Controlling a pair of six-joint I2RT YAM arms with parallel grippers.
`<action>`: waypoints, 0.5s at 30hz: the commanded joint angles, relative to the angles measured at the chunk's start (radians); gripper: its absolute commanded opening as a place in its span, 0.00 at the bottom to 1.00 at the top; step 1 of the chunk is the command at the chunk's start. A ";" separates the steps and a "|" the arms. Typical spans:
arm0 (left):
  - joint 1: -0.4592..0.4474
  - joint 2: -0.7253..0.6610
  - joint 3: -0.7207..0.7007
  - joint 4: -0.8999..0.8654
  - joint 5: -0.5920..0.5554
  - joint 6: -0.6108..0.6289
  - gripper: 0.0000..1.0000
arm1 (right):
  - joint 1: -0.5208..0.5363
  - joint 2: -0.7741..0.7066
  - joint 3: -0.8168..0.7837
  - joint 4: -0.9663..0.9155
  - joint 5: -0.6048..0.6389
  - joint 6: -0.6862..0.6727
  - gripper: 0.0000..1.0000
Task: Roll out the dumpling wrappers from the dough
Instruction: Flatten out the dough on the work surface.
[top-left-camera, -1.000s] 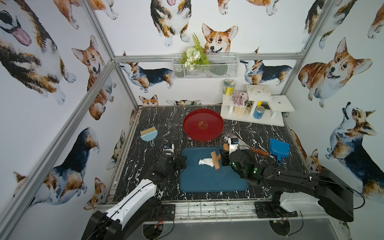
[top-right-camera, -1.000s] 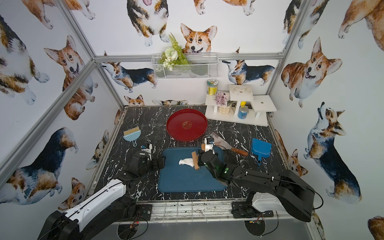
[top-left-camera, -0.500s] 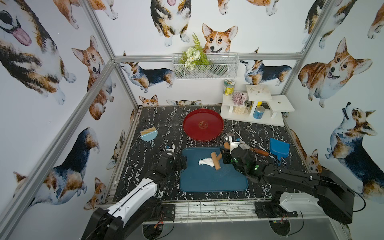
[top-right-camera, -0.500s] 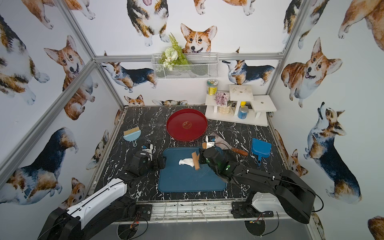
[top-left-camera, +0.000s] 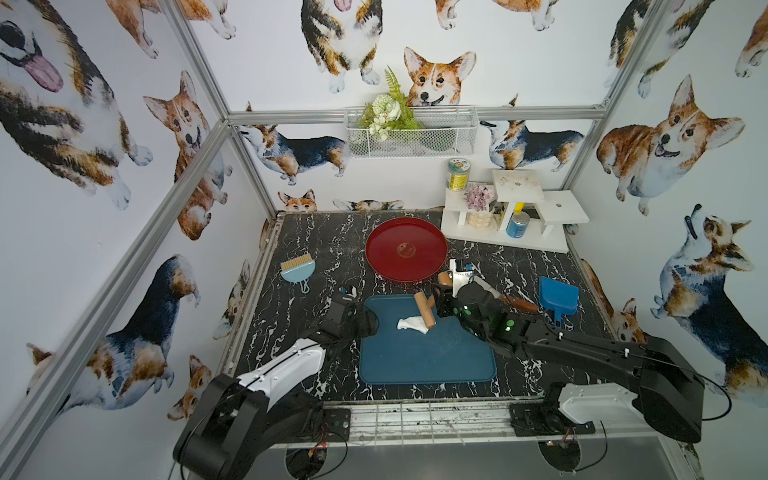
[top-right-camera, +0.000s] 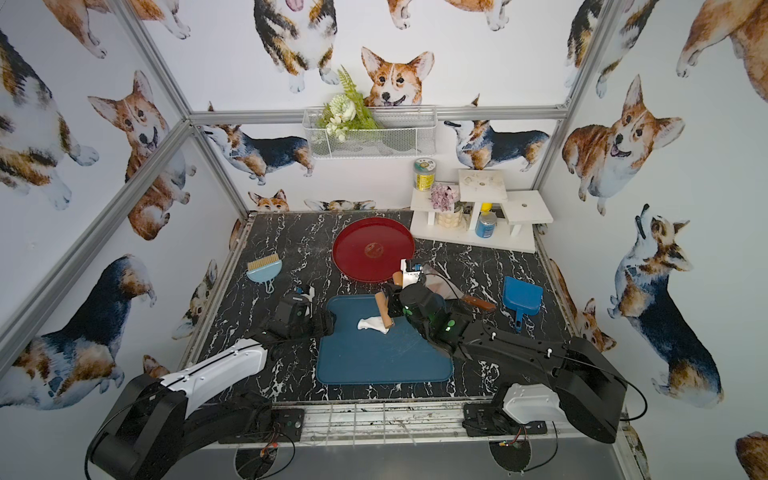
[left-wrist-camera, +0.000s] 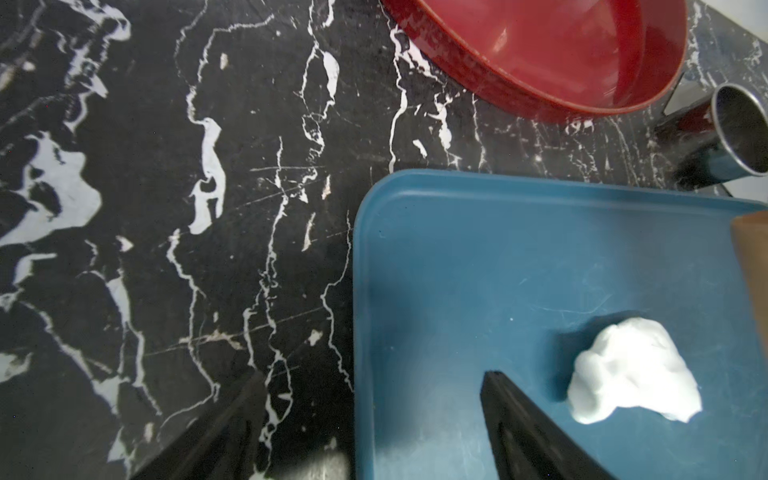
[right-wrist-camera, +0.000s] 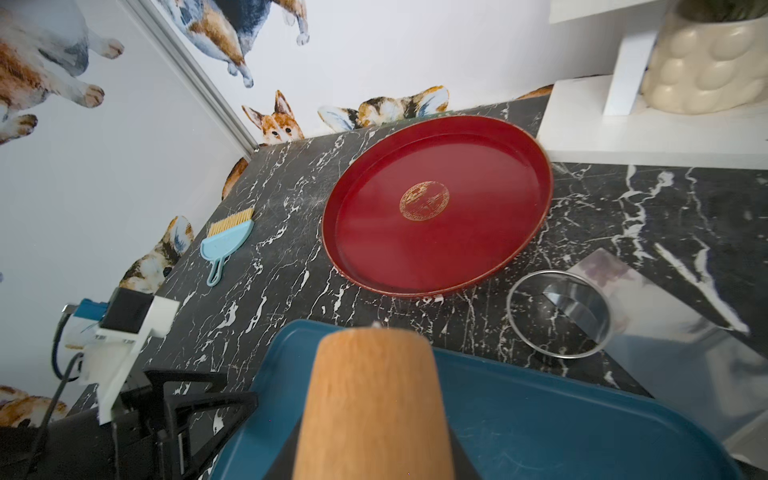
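The dough (top-left-camera: 411, 324) is seen as a thick lump on the blue tray (top-left-camera: 424, 361), clear of the rolling pin (top-left-camera: 424, 309) clamped in the right gripper (top-left-camera: 436, 305); the left gripper (left-wrist-camera: 372, 399) is held wide, empty. No wrappers are made yet.

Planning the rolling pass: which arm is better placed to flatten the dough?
Right: the right fingers hold the rolling pin, raised clear of the dough. The left fingers are open and empty over the edge of the blue tray.
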 joint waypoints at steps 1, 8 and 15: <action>0.000 0.036 0.015 0.033 0.019 0.002 0.83 | 0.018 0.053 0.027 0.038 0.020 0.034 0.00; 0.000 0.088 0.038 0.032 0.040 0.008 0.72 | 0.023 0.124 0.058 0.050 -0.016 0.065 0.00; 0.000 0.136 0.052 0.042 0.069 0.004 0.53 | 0.031 0.161 0.043 0.015 -0.032 0.093 0.00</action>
